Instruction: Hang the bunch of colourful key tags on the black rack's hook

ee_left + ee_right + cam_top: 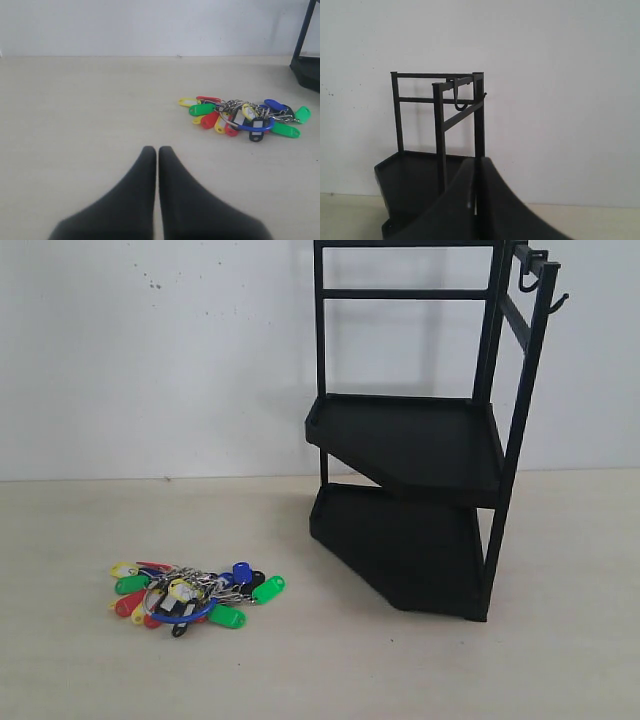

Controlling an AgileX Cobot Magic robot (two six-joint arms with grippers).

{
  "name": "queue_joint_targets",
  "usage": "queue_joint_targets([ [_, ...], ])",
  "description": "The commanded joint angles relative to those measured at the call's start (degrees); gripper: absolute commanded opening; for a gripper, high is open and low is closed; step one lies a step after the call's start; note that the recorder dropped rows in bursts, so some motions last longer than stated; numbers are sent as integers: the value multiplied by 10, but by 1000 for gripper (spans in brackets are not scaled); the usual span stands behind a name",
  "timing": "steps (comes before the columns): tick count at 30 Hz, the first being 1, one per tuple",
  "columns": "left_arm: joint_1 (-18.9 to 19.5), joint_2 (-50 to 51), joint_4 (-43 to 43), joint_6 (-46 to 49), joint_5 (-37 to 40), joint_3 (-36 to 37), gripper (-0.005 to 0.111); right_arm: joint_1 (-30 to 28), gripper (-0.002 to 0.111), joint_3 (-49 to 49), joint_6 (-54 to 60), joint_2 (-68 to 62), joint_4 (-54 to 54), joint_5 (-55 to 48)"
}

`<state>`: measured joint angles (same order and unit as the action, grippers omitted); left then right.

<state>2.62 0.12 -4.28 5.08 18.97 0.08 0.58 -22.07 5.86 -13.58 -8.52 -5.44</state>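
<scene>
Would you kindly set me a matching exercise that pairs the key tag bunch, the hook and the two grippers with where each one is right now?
Things:
1. colourful key tag bunch
2. hook
3. left gripper
4. right gripper

Places or states:
A. shut, facing the black rack
B. bare, jutting from the rack's upright post near its top
C. lying on the table, left of the rack in the exterior view
D. shut, pointing toward the bunch

Pairs: 1-C, 2-B, 3-D, 4-A.
</scene>
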Motion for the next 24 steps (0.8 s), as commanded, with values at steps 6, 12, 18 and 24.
queue_joint_targets([
  [6,2,-1,-5,-6,-9,-1,4,3,0,-42,-1,-97,-3,-28],
  [12,2,-1,-5,-6,-9,-1,4,107,0,-94,214,-200,-118,-105],
  [18,2,-1,-5,-6,-9,-1,4,278,0,-119,417,-358,-193,-108],
  [24,2,-1,-5,-6,-9,-1,4,416,0,-202,505,-567,-192,-85],
])
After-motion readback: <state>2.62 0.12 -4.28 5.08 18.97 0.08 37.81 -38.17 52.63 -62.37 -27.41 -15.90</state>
